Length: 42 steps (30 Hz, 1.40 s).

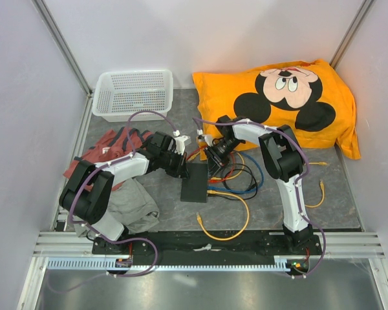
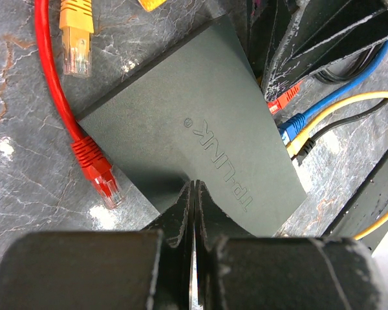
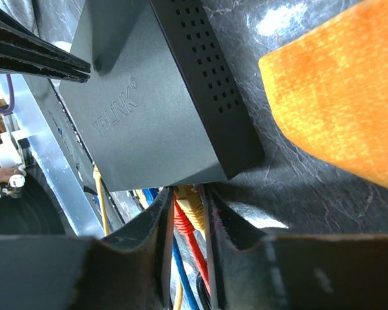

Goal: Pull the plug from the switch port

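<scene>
The switch point(image 1: 195, 182) is a flat black box in the middle of the table, also seen in the left wrist view point(image 2: 200, 116) and the right wrist view point(image 3: 149, 110). My left gripper point(image 2: 194, 184) is shut with nothing in it, its tips resting on the switch's top point(image 1: 181, 169). My right gripper point(image 3: 189, 194) is at the switch's port side point(image 1: 213, 161). Its fingers are closing around a yellow plug point(image 3: 194, 205), with a red plug point(image 3: 184, 226) next to it, both seated in ports. Blue point(image 2: 294, 123) and yellow point(image 2: 299, 142) plugs sit in neighbouring ports.
Loose red point(image 2: 100, 171) and yellow point(image 2: 76, 39) plugs lie beside the switch. Cables point(image 1: 236, 187) coil to its right. An orange pillow point(image 1: 291, 97) and a white basket point(image 1: 132, 93) stand behind. Clothes point(image 1: 132, 206) lie at the left.
</scene>
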Tool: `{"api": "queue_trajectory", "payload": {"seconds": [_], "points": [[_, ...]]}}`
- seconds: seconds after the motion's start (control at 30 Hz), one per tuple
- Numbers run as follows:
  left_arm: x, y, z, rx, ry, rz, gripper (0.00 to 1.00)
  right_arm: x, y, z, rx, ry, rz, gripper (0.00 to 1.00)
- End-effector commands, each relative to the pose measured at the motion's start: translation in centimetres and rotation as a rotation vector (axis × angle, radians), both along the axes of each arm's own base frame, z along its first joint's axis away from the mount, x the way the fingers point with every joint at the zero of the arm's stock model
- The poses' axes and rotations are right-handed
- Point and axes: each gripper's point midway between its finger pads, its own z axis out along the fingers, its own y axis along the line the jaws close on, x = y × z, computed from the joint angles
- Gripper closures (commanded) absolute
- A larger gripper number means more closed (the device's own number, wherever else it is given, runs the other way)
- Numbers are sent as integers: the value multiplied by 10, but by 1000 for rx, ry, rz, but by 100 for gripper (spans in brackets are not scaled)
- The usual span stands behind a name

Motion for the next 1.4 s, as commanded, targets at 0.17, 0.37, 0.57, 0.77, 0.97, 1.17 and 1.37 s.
{"api": "queue_trajectory", "payload": {"seconds": [0.17, 0.37, 0.57, 0.77, 0.97, 1.17, 1.37], "points": [[9, -4, 5, -6, -58, -11, 99, 17, -12, -26, -122, -150, 29, 80], [10, -4, 4, -5, -62, -9, 99, 26, -17, -27, -159, -202, 34, 85], [10, -4, 5, -5, -64, -9, 98, 33, -21, -26, -185, -247, 46, 88], [11, -3, 4, -3, -67, -7, 99, 35, -26, -27, -204, -271, 62, 90], [10, -3, 4, -4, -71, -5, 98, 34, -35, -30, -239, -293, 80, 91], [10, -3, 4, -5, -76, -6, 99, 37, -44, -31, -282, -327, 97, 93], [10, -4, 3, -3, -77, -7, 98, 44, -54, -30, -329, -379, 122, 95]]}}
